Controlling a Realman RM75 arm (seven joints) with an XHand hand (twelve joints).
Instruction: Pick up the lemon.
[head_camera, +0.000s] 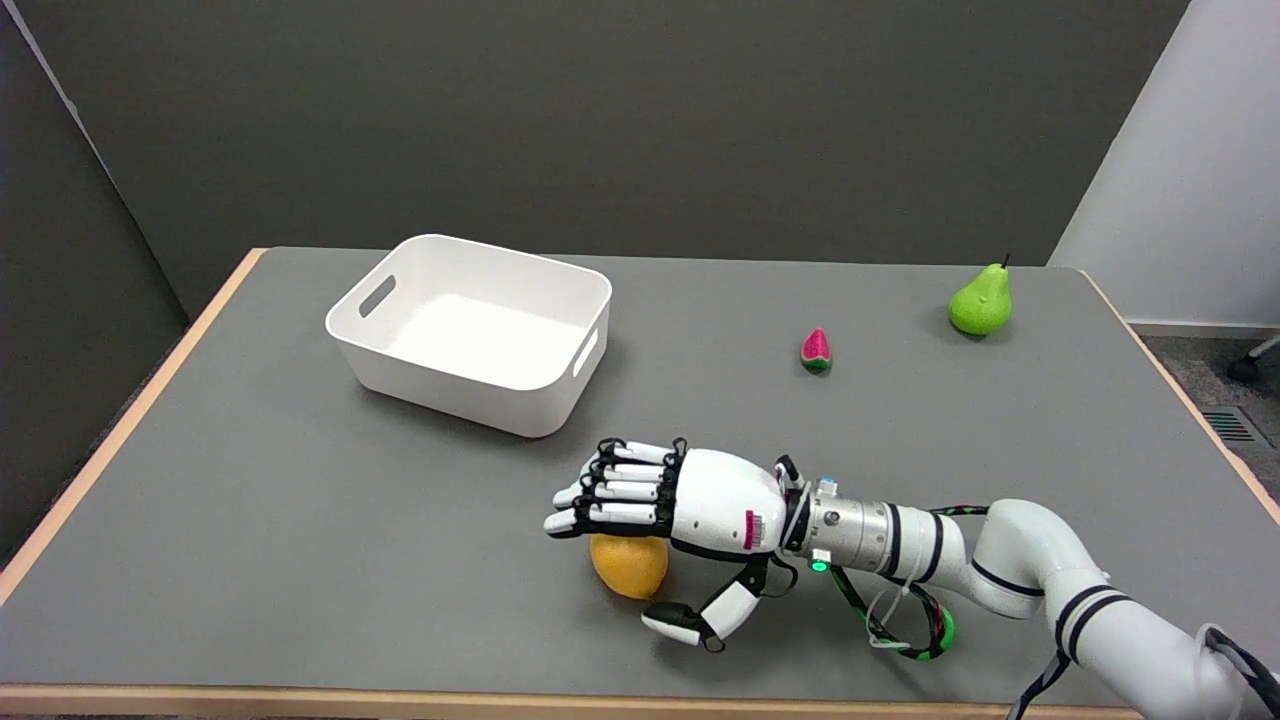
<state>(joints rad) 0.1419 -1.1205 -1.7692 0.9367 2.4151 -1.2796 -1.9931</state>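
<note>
The lemon (630, 565) lies on the grey worktop (300, 520) near its front edge, on its side and resting on the surface, not lifted. The right hand (680, 510) is poised directly over it, palm down: the fingers (615, 490) are stretched out almost straight and close together across the top and far side of the fruit, while the thumb (690, 620) hangs down and forward on the near side, clear of the peel. So the hand is spread, holding nothing; the lemon sits in the gap between fingers and thumb, and whether the fingers touch its top cannot be told from this view. By that showing the task is at the pre-grasp stage: the reach is made and the hand is placed around the fruit, but the closing has not begun. The next move seems to call for a slight lowering so the fruit is seated deeper under the palm, then curling the fingers down behind it while the thumb comes in from the front, before any lift. Because the lemon is rounded and smooth, an uneven squeeze may roll it out sideways. The white bin (470, 335), the watermelon slice (816, 350) and the green pear (981, 300) stand well apart from the hand.
</note>
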